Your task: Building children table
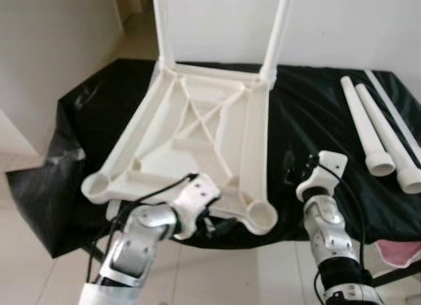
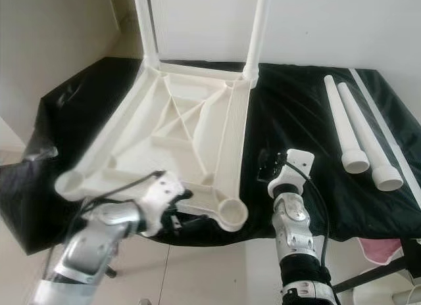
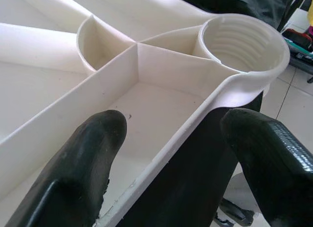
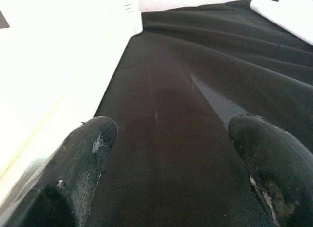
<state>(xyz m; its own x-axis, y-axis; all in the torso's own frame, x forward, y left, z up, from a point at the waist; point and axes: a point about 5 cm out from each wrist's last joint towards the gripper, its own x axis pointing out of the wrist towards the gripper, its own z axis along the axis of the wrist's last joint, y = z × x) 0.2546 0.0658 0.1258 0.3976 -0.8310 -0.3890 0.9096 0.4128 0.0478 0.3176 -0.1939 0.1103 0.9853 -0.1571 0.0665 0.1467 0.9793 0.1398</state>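
At the tabletop's (image 1: 197, 121) near rim, left gripper (image 3: 171, 153) spread astride, threaded socket (image 3: 242, 41) close, right gripper (image 4: 171, 163) wide.

You are seeing a black sheet (image 1: 316, 114) covering the work surface, a tiled floor (image 1: 217, 272) lying below, and a pink item (image 1: 401, 252) sitting nearby.

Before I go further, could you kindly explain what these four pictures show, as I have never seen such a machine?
It is a humanoid robot with two silver arms. Two pictures come from its head cameras; the other two look along each claw's black fingers. On the black cloth lies an upside-down white tabletop, two legs already fitted. Two loose legs lie to its right. The left claw is open astride the tabletop's near rim, beside an empty socket. The right claw is open over the cloth, holding nothing.
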